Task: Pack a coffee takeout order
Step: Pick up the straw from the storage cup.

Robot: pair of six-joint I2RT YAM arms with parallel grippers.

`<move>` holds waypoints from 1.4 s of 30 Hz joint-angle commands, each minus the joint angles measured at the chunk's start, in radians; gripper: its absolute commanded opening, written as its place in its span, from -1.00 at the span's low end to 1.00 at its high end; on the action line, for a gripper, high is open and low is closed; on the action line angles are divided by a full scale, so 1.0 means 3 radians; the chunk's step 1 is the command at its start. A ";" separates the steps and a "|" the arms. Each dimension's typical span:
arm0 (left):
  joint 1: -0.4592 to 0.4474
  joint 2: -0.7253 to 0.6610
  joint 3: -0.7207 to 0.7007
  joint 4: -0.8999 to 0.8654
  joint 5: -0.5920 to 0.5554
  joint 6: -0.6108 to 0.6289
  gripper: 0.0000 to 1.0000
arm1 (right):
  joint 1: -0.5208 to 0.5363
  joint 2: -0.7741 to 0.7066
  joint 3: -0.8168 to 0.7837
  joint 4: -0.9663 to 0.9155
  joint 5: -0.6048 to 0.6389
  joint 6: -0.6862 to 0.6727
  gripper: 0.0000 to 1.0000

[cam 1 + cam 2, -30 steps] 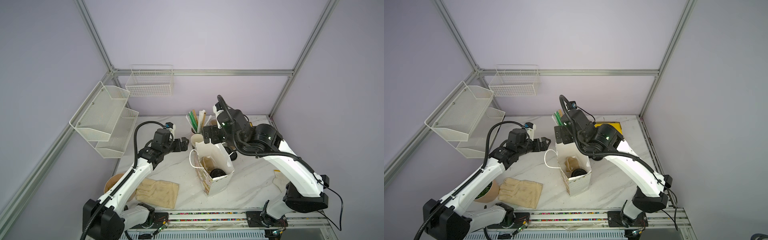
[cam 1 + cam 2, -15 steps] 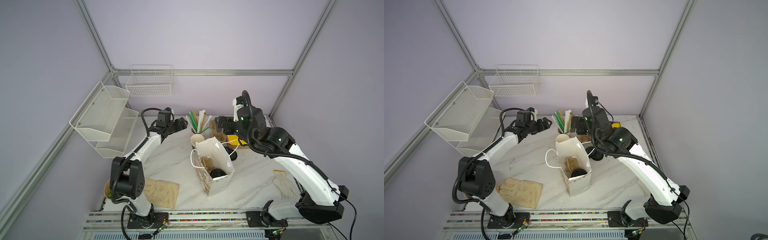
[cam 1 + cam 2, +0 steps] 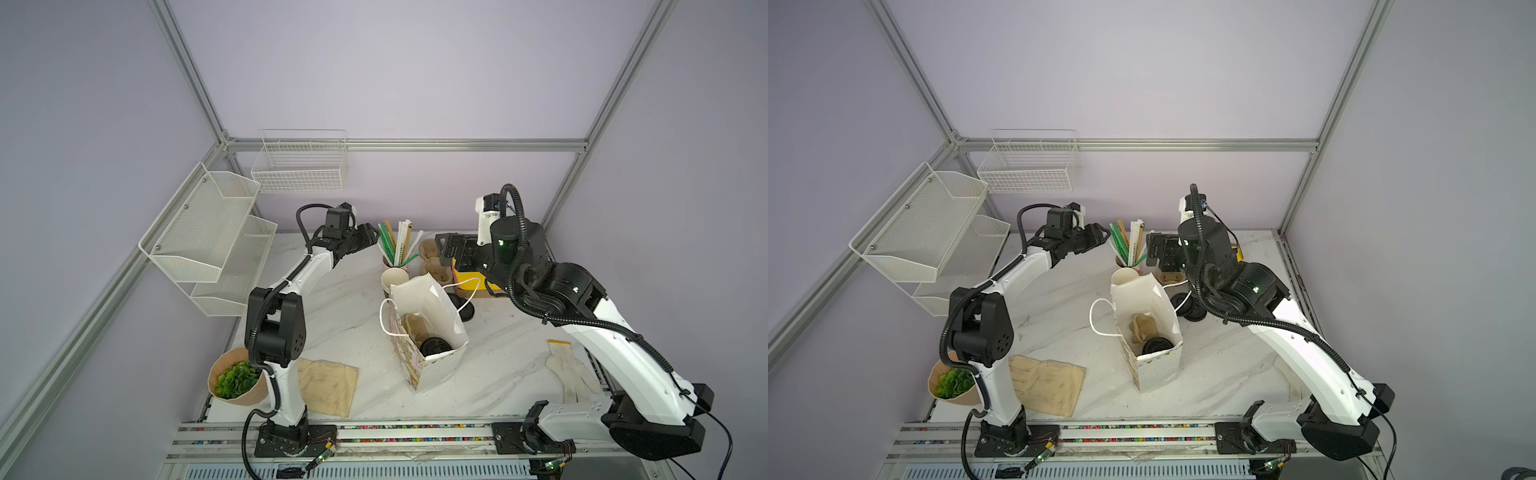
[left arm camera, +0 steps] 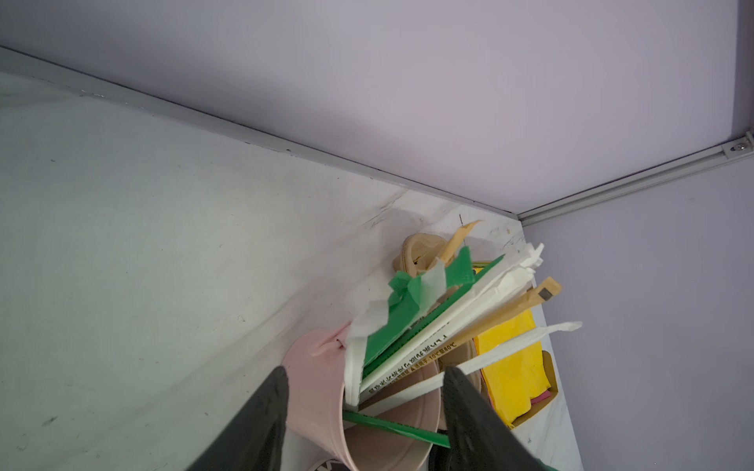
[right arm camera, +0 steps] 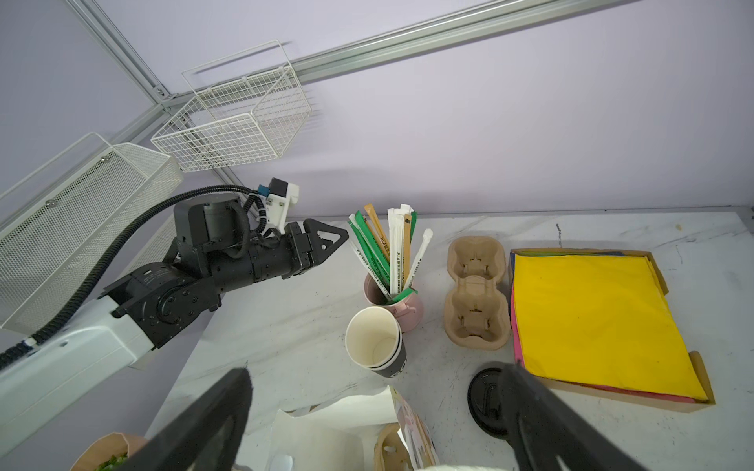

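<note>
**Marble surface [image 3: 340, 299] with two arms, seen from above and from each wrist.**

- **Left gripper [image 4: 363, 391]:** its jaws are parted in the air to the left of one pink cup [image 4: 318, 387] near the far edge. The cup holds wrapped straws [image 4: 408, 350] in green, white and brown, whose count is unclear. No straw is visibly pinched.
- **Right gripper [image 5: 375, 369]:** its jaws are spread wide and hold nothing. It hangs above the strip between the bag and the far edge.
- **White paper bag [image 3: 428, 365]:** one, upright at mid-surface. Inside are one brown pulp carrier [image 3: 415, 328] and one lidded cup [image 3: 434, 345], of which only the black lid shows.
- **Second carrier [image 5: 475, 297]:** it has two empty wells and lies between the pink cup and the tray.
- **Yellow sheet [image 5: 591, 318]:** one, topmost in a cardboard tray [image 5: 699, 369] at the far right corner, with a pink edge showing beneath it.
- **Nested lidless cups [image 5: 373, 342]:** two, just beside the pink cup.
- **Loose black lids [image 5: 483, 401]:** two visible, flat between the bag and the tray.
- **Gloves:** two, a tan glove [image 3: 328, 386] at the near edge and a white glove [image 3: 573, 374] at the right edge.
- **Potted plant [image 3: 235, 380]:** one, at the near left corner.
</note>
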 commanded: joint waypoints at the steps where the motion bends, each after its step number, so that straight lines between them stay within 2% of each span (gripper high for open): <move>1: 0.0020 0.0026 0.0337 0.0066 0.0083 0.0054 0.02 | -0.0027 -0.0035 -0.0059 0.0072 0.0011 -0.0061 0.95; 11: 0.0015 0.0208 0.0544 0.0015 0.0021 0.0019 -0.04 | -0.0039 -0.0093 -0.0168 0.0143 -0.0074 -0.0066 0.95; 15: 0.0010 0.0285 0.0648 -0.0013 0.0023 0.0020 -0.22 | -0.0041 -0.0095 -0.0218 0.0159 -0.0111 -0.0061 0.95; 20: 0.0010 0.0345 0.0713 -0.0064 -0.0042 0.0054 -0.24 | -0.0044 -0.0102 -0.0222 0.0163 -0.0112 -0.0064 0.95; 27: -0.0004 0.0401 0.0786 -0.0074 -0.0050 0.0054 -0.52 | -0.0045 -0.0102 -0.0276 0.0184 -0.0181 -0.0040 0.95; 42: -0.0036 0.0249 0.0965 -0.0229 -0.0165 0.0245 -0.78 | -0.0049 -0.0132 -0.0319 0.0232 -0.0241 -0.0018 0.95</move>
